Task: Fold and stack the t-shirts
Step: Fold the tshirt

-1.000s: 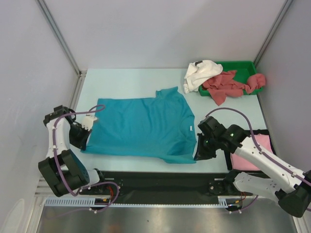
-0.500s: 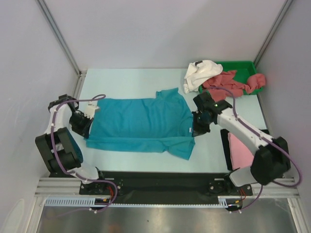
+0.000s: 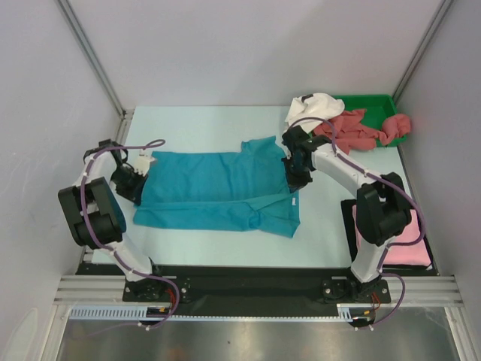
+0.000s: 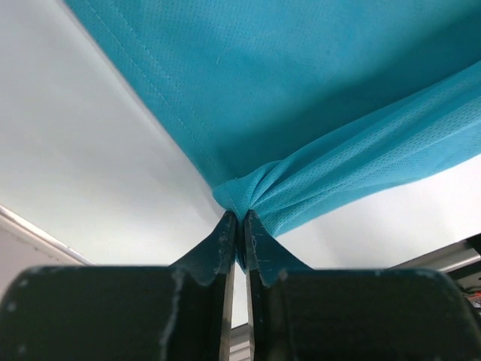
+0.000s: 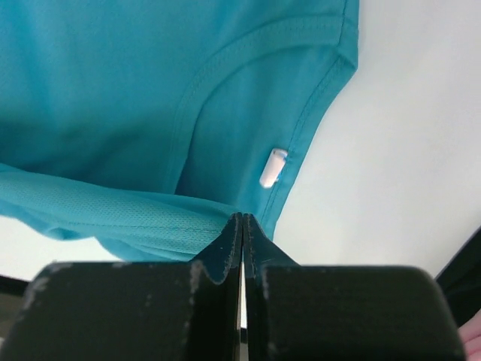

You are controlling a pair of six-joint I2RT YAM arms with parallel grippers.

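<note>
The teal-blue t-shirt [image 3: 218,188] lies across the middle of the table, its near part lifted into a fold. My left gripper [image 3: 137,179] is shut on its left edge; the left wrist view shows cloth [image 4: 301,90] bunched at the closed fingertips [image 4: 240,216]. My right gripper [image 3: 294,174] is shut on the shirt's right side beside the collar; the right wrist view shows cloth [image 5: 113,98] pinched at the fingertips [image 5: 240,219]. The white t-shirt [image 3: 312,107] and dusty-red t-shirts [image 3: 352,131] lie heaped at the green tray. The light pink t-shirt [image 3: 409,232] lies at the right.
The green tray [image 3: 376,98] stands at the back right, with cloth spilling over its left and front rims. A black mat [image 3: 348,219] lies under the pink shirt near the right arm's base. Grey walls and metal posts [image 3: 90,56] close in the table.
Both grippers have moved away from the near edge towards the back, carrying the shirt's near hem over its middle. The right arm has swung back and a little left.
</note>
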